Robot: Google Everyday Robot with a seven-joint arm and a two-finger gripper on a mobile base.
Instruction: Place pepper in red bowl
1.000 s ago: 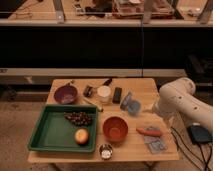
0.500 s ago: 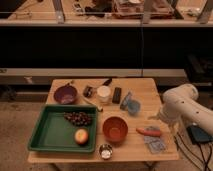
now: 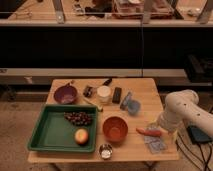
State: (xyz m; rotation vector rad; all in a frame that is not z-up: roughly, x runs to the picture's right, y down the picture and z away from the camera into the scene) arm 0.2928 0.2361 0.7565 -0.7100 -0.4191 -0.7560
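The pepper (image 3: 148, 132) is a small orange-red tapered vegetable lying flat on the wooden table, just right of the red bowl (image 3: 115, 128). The round bowl stands near the table's front and holds nothing. My white arm bends in from the right. Its gripper (image 3: 163, 125) hangs low, just right of the pepper's thick end, open and holding nothing. Much of the gripper is hidden by the arm's own white casing.
A green tray (image 3: 50, 135) at the left holds dark grapes (image 3: 77, 118) and a round orange fruit (image 3: 81, 136). A purple bowl (image 3: 65, 93), white cup (image 3: 104, 93), black block (image 3: 117, 95) and blue packet (image 3: 129, 104) stand behind. A metal cup (image 3: 105, 150) and a flat packet (image 3: 155, 145) lie at the front edge.
The arm has sunk lower and shifted a little to the right, bringing the gripper down beside the pepper. The pepper and the bowl have not moved.
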